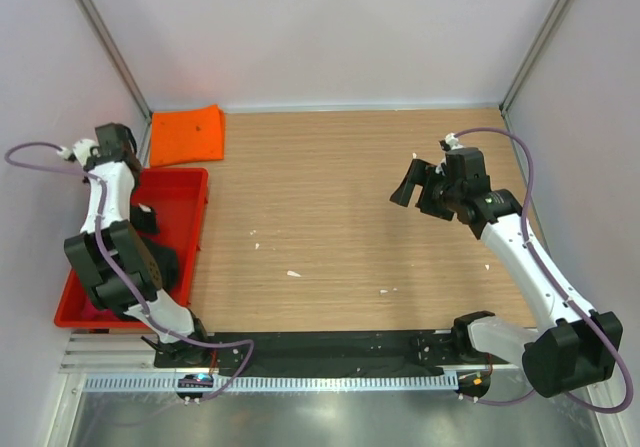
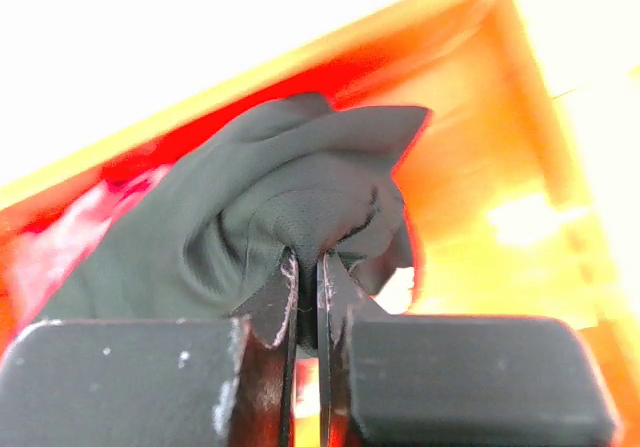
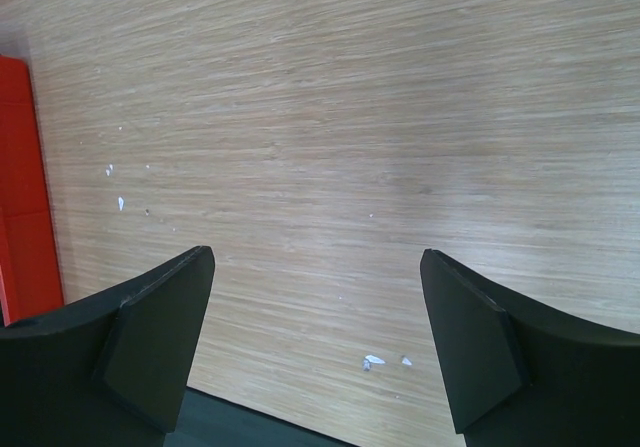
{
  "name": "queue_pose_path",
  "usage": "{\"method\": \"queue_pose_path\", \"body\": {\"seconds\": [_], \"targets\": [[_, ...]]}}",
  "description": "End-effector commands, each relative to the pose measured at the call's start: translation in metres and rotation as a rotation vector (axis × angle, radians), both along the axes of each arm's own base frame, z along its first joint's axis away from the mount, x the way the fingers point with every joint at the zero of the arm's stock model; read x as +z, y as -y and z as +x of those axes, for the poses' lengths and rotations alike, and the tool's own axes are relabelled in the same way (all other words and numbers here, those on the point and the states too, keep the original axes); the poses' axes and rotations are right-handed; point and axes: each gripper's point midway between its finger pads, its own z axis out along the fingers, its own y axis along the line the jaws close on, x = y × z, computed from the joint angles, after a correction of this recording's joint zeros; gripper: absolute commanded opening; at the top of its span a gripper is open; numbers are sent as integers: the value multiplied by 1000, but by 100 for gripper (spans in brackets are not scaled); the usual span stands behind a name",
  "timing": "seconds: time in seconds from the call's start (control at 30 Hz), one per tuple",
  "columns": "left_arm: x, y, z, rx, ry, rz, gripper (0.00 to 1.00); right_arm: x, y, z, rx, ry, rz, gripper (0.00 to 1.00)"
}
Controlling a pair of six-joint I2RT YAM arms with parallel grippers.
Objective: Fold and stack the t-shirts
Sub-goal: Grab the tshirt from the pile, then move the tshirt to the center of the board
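Left end effector clamping thin fold of black t-shirt, bunched inside red tray. Right end effector gaping, holding nothing above table. Risk: shallow pinch slipping during lift; hem catching tray wall, dragging tray.

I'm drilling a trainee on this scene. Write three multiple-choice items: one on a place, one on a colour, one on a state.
1. Where is the orange shirt? A. On the table, past the tray. B. In the tray. C. Nowhere in view.
2. What colour is the shirt in the left hand? A. Pink. B. Black. C. White.
3. How is the right hand? A. Shut on cloth. B. Shut, empty. C. Open over bare wood.
Key: 1 A, it lies folded at the far left corner; 2 B, dark cloth is pinched there; 3 C, it gapes above the wood.
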Motion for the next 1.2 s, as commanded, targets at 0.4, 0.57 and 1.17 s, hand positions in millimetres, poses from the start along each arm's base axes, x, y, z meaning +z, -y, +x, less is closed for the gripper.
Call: {"method": "queue_pose_path", "body": {"seconds": [0.4, 0.57, 1.17], "targets": [[391, 266, 98, -761, 1160, -81, 0, 18, -2, 8, -33, 35, 6, 90], [398, 389, 57, -1088, 1162, -182, 0, 15, 4, 6, -46, 9, -35, 90], [137, 450, -36, -1497, 449, -198, 79, -8, 9, 4, 4, -115, -131, 77]]}}
